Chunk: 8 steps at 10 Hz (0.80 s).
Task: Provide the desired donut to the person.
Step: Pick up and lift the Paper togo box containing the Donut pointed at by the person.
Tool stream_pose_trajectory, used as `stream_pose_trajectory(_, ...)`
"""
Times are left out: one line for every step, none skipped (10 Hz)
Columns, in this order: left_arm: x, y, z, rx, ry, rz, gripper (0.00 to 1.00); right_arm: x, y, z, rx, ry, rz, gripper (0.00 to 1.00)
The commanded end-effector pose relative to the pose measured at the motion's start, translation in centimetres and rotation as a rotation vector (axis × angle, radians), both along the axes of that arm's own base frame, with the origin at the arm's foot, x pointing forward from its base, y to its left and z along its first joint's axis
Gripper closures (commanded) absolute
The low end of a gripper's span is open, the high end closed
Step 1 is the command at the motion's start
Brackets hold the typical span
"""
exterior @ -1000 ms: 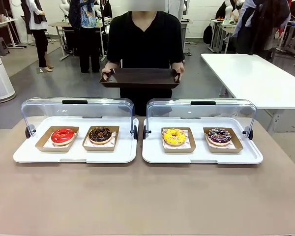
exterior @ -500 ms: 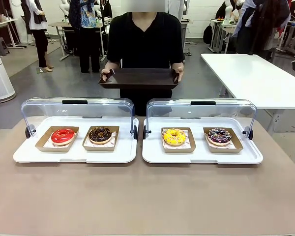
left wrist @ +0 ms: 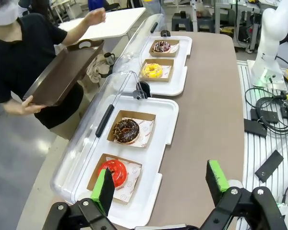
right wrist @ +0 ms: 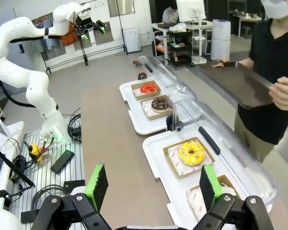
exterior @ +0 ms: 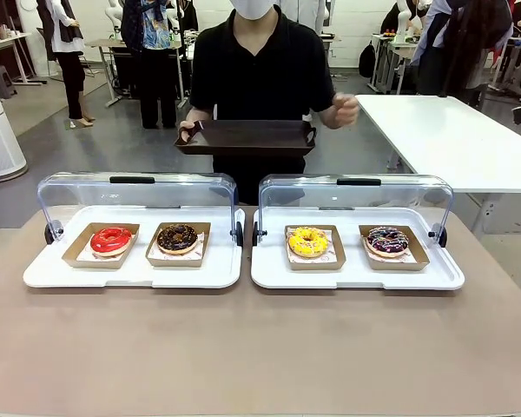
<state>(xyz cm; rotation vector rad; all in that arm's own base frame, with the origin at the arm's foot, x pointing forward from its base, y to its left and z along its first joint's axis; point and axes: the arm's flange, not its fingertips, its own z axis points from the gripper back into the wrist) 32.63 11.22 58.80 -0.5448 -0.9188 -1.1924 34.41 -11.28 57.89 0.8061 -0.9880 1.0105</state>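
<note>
The left gripper [left wrist: 161, 181] and right gripper [right wrist: 152, 186] both gape wide, empty. The red donut [left wrist: 114, 171] lies just ahead of the left one and the yellow donut [right wrist: 191, 152] ahead of the right. Which is wanted is unclear.

The front view faces across the desk [exterior: 260, 347] toward the person [exterior: 259, 78] at its far side. The wrist views look down from above opposite desk ends, past the left hand [left wrist: 159, 181] and the right hand [right wrist: 151, 181]. All three share the left tray [exterior: 52, 276], the right tray [exterior: 356, 280] and the person.

Red donut [exterior: 111, 240], brown donut [exterior: 177, 237], yellow donut [exterior: 308, 241], purple-streaked donut [exterior: 387, 240], dk-brown tray [exterior: 247, 137].
</note>
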Motion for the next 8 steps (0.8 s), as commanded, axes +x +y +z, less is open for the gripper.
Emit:
stream_pose_trajectory(0.02,-0.08,0.19,0.004,0.001,-0.001,0.00,-0.07,-0.03,0.10,0.004,-0.004,0.002,0.00)
stream_pose_trajectory(0.02,-0.08,0.19,0.004,0.001,-0.001,0.00,-0.07,-0.03,0.10,0.004,-0.004,0.002,0.00)
stream_pose_trajectory(0.02,-0.08,0.19,0.004,0.001,-0.001,0.00,-0.07,-0.03,0.10,0.004,-0.004,0.002,0.00)
stream_pose_trajectory(0.02,-0.08,0.19,0.004,0.001,-0.001,0.00,-0.07,-0.03,0.10,0.004,-0.004,0.002,0.00)
stream_pose_trajectory(0.02,-0.08,0.19,0.004,0.001,-0.001,0.00,-0.07,-0.03,0.10,0.004,-0.004,0.002,0.00)
stream_pose_trajectory(0.02,-0.08,0.19,0.004,0.001,-0.001,0.00,-0.07,-0.03,0.10,0.004,-0.004,0.002,0.00)
stream_pose_trajectory(0.02,-0.08,0.19,0.004,0.001,-0.001,0.00,-0.07,-0.03,0.10,0.004,-0.004,0.002,0.00)
stream_pose_trajectory(0.02,-0.08,0.19,0.004,0.001,-0.001,0.00,-0.07,-0.03,0.10,0.004,-0.004,0.002,0.00)
